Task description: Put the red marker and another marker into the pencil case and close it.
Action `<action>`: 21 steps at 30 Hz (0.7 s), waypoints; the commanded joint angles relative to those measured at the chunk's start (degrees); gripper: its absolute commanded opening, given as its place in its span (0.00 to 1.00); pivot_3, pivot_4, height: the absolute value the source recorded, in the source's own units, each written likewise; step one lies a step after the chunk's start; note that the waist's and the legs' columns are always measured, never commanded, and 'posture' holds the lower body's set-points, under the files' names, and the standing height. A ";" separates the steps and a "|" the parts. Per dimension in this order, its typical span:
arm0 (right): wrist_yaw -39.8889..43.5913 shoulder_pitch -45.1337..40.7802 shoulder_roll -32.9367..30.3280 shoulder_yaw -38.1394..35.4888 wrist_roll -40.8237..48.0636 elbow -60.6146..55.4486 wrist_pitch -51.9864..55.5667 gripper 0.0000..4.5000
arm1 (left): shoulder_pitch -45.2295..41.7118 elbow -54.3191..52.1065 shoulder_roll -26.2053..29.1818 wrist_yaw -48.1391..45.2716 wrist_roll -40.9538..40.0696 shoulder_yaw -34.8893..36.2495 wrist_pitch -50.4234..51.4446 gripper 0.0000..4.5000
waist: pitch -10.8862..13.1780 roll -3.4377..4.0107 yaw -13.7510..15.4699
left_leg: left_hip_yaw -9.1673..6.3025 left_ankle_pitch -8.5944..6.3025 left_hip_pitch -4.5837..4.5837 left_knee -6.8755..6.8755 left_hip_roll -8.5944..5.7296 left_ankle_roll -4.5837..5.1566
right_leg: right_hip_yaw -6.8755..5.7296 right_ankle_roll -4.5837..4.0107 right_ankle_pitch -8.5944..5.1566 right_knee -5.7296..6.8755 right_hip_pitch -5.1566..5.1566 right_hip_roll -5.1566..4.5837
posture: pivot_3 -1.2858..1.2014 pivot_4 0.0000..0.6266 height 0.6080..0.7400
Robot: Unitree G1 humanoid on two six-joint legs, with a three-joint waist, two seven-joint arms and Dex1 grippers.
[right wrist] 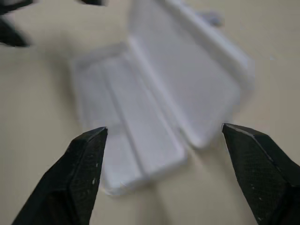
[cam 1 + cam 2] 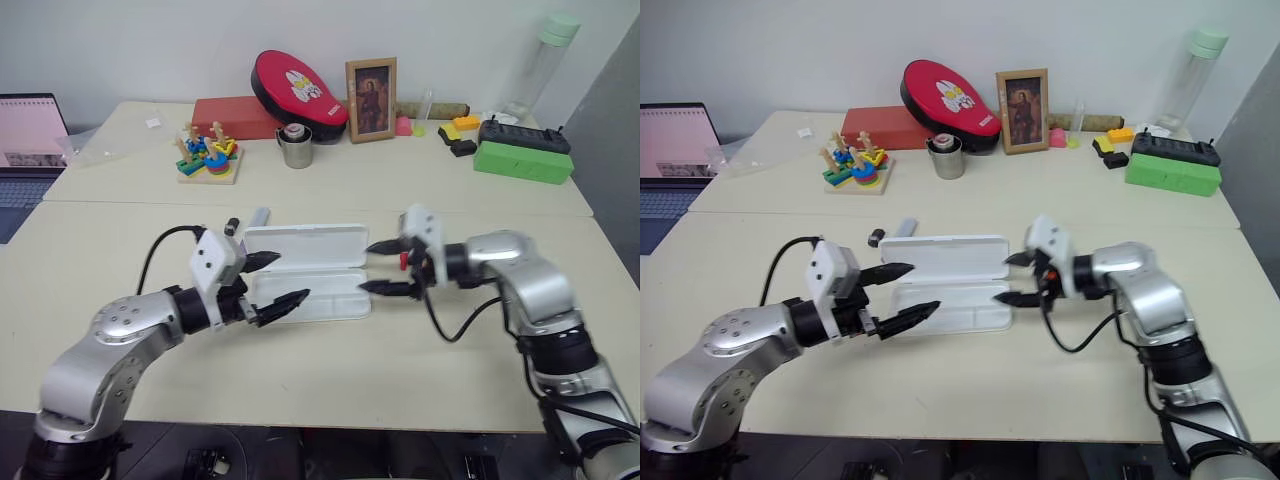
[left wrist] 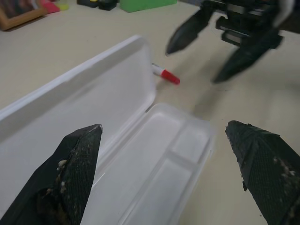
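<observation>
Here the right claw [image 2: 385, 267] gapes wide and empty at the open case's [image 2: 310, 270] right end; the left claw [image 2: 278, 281], also wide, hovers over its left end. The left wrist view reveals the red marker [image 3: 165, 74] on the table just right of the lid. A lavender marker [image 2: 259, 217] lies behind the case's far-left corner.

Back of the table, a framed picture [image 2: 371, 99] stands upright. Just left of it leans a red oval pad [image 2: 299, 89], a metal cup [image 2: 295, 146] in front. Far right of the frame, a green block [image 2: 522, 161].
</observation>
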 commanded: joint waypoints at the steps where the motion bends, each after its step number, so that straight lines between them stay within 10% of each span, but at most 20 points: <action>1: -10.82 0.54 0.87 -4.35 -1.19 -1.20 6.67 0.99 | -3.32 -0.33 -2.32 0.84 0.32 -2.94 -1.15 1.00 | 0.00 0.00 -0.17 | 0.00 0.00 0.00 -0.01 0.00 0.00 | 0.00 0.00 0.00 0.01 -0.01 0.00 | 0.52 0.24 1.00; 9: -37.55 0.06 20.53 -12.94 -4.00 -5.19 21.69 0.99 | -10.37 4.33 -7.97 0.77 3.84 -10.36 -3.55 1.00 | 0.01 0.02 -1.02 | 0.01 0.00 -0.01 -0.03 0.00 0.00 | 0.04 -0.01 0.00 0.07 -0.05 0.00 | 0.52 0.24 1.00; 16: -46.18 3.23 23.80 -7.78 -7.48 -0.73 19.46 0.99 | -12.87 7.05 -10.65 1.52 7.47 -13.27 -6.12 1.00 | -0.01 0.02 -0.64 | -0.01 0.00 -0.02 -0.02 -0.01 0.00 | 0.00 -0.01 0.00 0.05 -0.03 0.00 | 0.52 0.24 1.00; 21: -48.41 6.28 22.72 -3.96 -8.88 -0.13 16.92 0.78 | -14.96 10.23 -12.73 3.45 11.37 -13.77 -9.50 1.00 | -0.03 0.02 -0.81 | -0.01 0.00 -0.01 -0.02 -0.01 0.00 | 0.00 -0.01 0.00 0.06 -0.03 0.00 | 0.52 0.24 1.00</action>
